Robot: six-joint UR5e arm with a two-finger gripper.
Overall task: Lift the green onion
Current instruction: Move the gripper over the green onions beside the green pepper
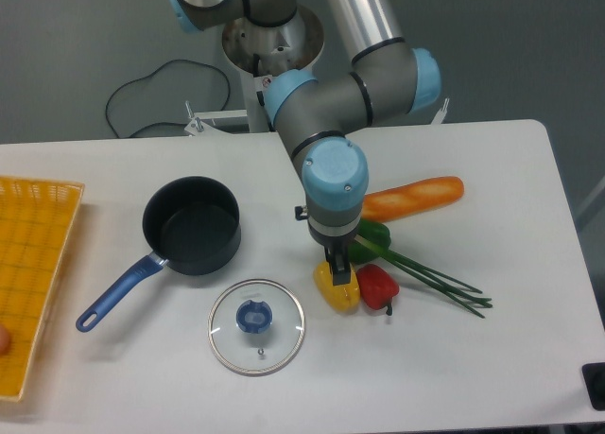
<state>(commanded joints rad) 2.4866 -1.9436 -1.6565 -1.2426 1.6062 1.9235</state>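
Gripper: gripper (339, 269) points straight down at the middle of the table, its dark fingers low over the spot where the vegetables meet; whether it is spread or closed cannot be told, since the wrist hides the fingers from above.
Green onion: green onion (430, 279) lies flat to the right of the gripper, several thin dark green leaves running right and slightly nearer, fanning apart at their tips.
Onion's left end: hidden under the wrist and peppers, so the bulb end is not clearly seen.
Neighbours: yellow pepper (337, 288) and red pepper (377, 285) sit just near of the onion's left part; green pepper (371, 236) sits just far of it.
Baguette: baguette (413, 197) lies farther back, angled up to the right.
Left side: dark pot (192, 225) with blue handle, glass lid (256, 325) near it, yellow basket (28, 264) at the table's left edge.
Surface: white table (510, 358).
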